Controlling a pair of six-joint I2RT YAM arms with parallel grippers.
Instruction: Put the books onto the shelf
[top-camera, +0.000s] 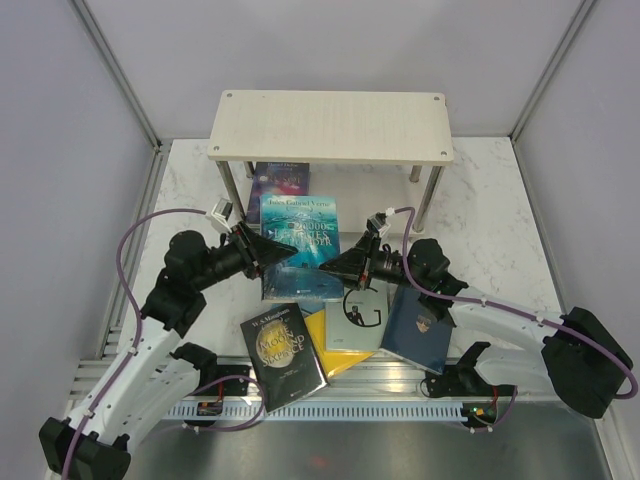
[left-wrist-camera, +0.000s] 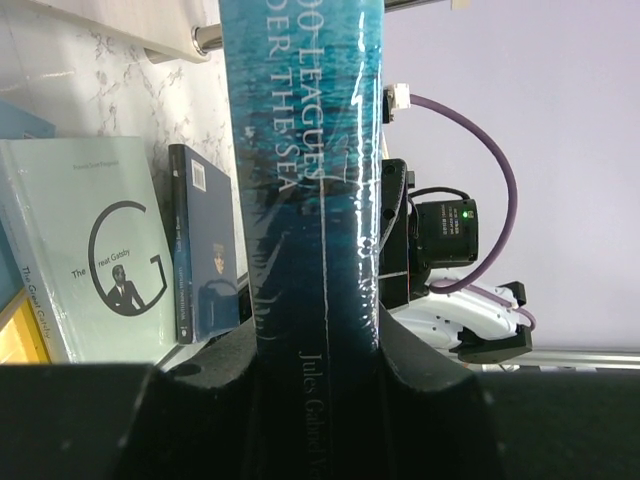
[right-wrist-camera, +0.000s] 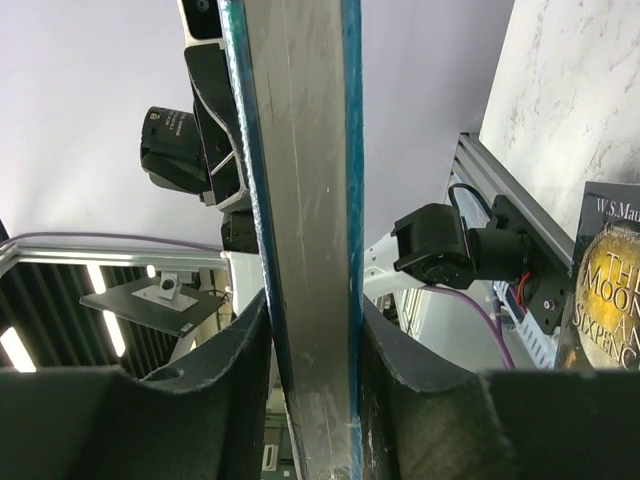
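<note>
The teal book (top-camera: 300, 238) is held up off the table between both arms, just in front of the shelf (top-camera: 330, 125). My left gripper (top-camera: 283, 253) is shut on its spine edge; the left wrist view shows the spine (left-wrist-camera: 305, 200) running up between the fingers. My right gripper (top-camera: 330, 268) is shut on the opposite edge, with the page block (right-wrist-camera: 305, 200) pressed between both pads. A purple galaxy book (top-camera: 280, 180) lies under the shelf. On the table lie a black book (top-camera: 282, 355), a yellow one (top-camera: 335, 352), the white "G" book (top-camera: 362, 315) and a navy one (top-camera: 420, 330).
The pale wood shelf stands on slim metal posts (top-camera: 428, 195) at the back of the marble table (top-camera: 490, 230). Grey walls close in both sides. An aluminium rail (top-camera: 400, 405) runs along the near edge by the arm bases.
</note>
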